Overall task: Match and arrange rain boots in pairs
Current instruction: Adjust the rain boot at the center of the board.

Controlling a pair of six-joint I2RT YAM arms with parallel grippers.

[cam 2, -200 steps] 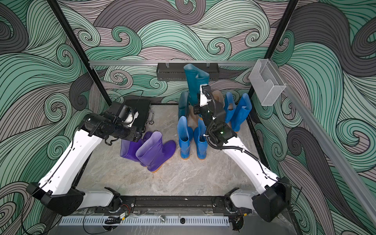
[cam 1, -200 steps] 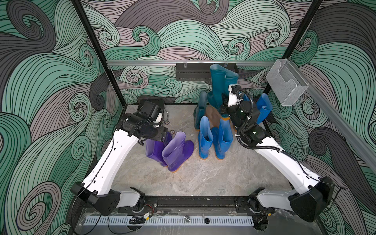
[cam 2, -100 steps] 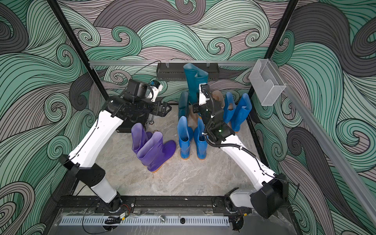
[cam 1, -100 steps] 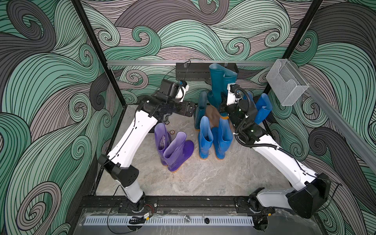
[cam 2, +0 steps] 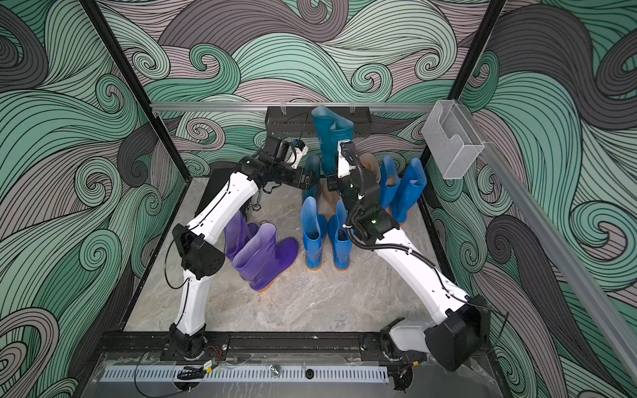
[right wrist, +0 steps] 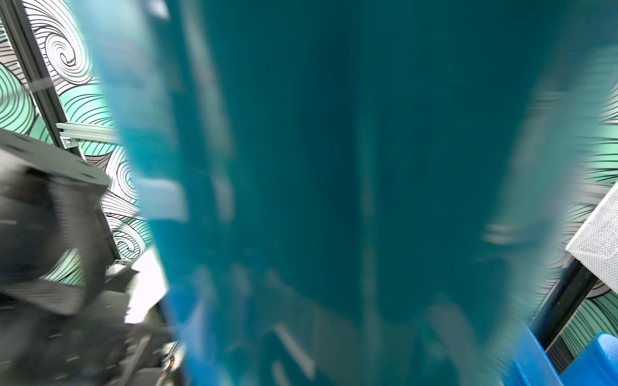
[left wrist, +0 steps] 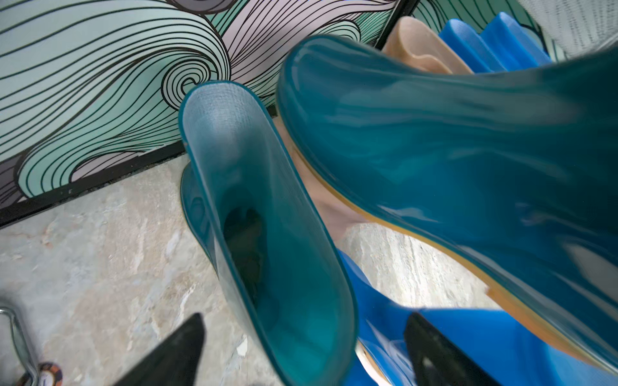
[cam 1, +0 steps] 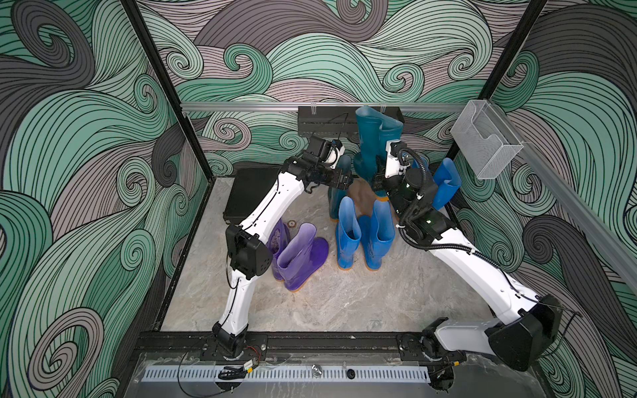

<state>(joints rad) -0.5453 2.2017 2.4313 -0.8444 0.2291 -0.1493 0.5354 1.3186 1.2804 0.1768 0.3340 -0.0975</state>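
In a top view the purple pair [cam 1: 300, 255] stands together just in front of the black case [cam 1: 248, 196]. The front blue pair [cam 1: 362, 237] stands side by side somewhat farther from the case, so two pairs look finished. Farthest from the case, the rear blue boots [cam 1: 444, 182] lean by the wall and a beige boot [cam 1: 362, 193] sits in the cluster; I judge both colours not yet arranged. The right gripper [cam 1: 378, 177] holds the raised teal boot [cam 1: 377, 138] clear of the floor. In a top view the left gripper [cam 2: 305, 179] reaches out past the case to the standing teal boot [cam 2: 312, 165]. In the left wrist view its fingers [left wrist: 174, 351] are spread wide on either side of that boot's rim, gripping nothing, with the raised boot's sole hanging close beside. The right wrist view is blurred teal rubber. No fingers show, but the grip is closed tight on the boot. The teal pair looks like the one in hand.
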